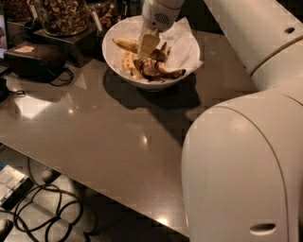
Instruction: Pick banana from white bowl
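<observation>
The white bowl [115, 61], lined with crumpled white paper, stands at the back of the grey table. The banana [125, 44], yellow with brown spots, sticks out level to the left over the bowl's left half. My gripper [147, 47] reaches down into the bowl from above and is shut on the banana's right end. Shorter yellow pieces [128, 64] and dark peel scraps [158, 71] lie in the bowl under and to the right of it.
A glass jar of brown nuts [61, 14] stands on a dark stand left of the bowl. A black pouch with a cord [35, 59] lies at the table's left. My white arm [236, 165] fills the right. Cables [42, 208] lie on the floor.
</observation>
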Motion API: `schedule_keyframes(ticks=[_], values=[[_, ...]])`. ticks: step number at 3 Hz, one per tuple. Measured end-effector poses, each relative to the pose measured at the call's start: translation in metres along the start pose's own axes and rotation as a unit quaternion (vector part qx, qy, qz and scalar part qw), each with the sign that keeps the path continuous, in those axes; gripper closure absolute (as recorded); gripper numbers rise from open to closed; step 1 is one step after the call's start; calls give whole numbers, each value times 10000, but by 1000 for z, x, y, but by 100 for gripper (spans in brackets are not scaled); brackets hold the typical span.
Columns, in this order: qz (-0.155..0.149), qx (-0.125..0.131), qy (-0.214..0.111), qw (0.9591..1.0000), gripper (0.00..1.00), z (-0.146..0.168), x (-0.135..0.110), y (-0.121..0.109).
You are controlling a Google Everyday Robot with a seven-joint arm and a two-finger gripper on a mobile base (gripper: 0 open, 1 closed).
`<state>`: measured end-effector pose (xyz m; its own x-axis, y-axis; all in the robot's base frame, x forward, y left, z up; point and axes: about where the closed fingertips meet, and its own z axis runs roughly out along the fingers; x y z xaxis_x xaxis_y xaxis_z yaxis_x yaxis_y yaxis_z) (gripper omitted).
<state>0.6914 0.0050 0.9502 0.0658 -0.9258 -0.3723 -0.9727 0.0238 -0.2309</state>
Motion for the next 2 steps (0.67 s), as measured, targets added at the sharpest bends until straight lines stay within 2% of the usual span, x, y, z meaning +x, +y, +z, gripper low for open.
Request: schedule_keyframes(ticks=[1,2], values=[[310,-73,-126,9994,100,-23,-43,44],[348,-81,-117,9993,100,-23,-43,46]])
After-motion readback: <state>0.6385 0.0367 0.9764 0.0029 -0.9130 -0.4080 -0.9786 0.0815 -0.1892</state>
